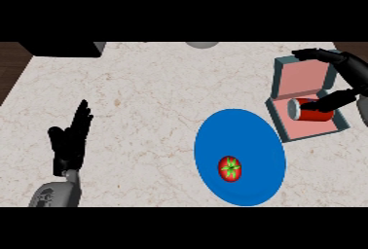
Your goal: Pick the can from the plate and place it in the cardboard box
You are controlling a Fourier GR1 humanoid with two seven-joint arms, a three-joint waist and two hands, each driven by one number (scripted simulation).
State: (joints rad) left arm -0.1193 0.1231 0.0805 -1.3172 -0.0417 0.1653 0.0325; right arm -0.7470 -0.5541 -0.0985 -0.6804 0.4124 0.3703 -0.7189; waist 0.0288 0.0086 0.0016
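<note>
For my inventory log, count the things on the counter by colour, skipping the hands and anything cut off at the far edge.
Red: 2, the red cylindrical can and the round red tomato.
Blue: 1, the round blue plate.
Grey and pink: 1, the open grey box with pink lining.
Total: 4

You see the plate (pixel 241 138) on the counter (pixel 144 87), a tomato (pixel 230 168) on its near part. Just right of the plate sits the cardboard box (pixel 302 78), the can (pixel 309 110) lying inside. The right hand (pixel 351 68) reaches over the box; the left hand (pixel 70 141) rests far left of the plate.
</note>
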